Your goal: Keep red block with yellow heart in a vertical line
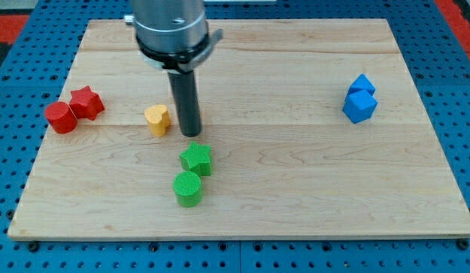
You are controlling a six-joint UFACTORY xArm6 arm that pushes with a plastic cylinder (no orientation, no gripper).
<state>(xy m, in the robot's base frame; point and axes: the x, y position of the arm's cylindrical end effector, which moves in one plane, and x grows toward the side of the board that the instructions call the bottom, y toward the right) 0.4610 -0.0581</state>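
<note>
A pale wooden board (pixel 296 174) lies on a blue pegboard surface (pixel 462 98). My tip (pixel 191 133) rests just right of the yellow heart (pixel 157 119) and above the green star (pixel 196 159); being a plain rod, it has no jaws. The red star (pixel 86 101) and red cylinder (pixel 61 117) touch near the view's left edge, well apart from the heart.

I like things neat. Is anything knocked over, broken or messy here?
Nothing stands out. The blocks sit flat on the board, unbroken. My tip is just right of the yellow heart, above the green star.
</note>
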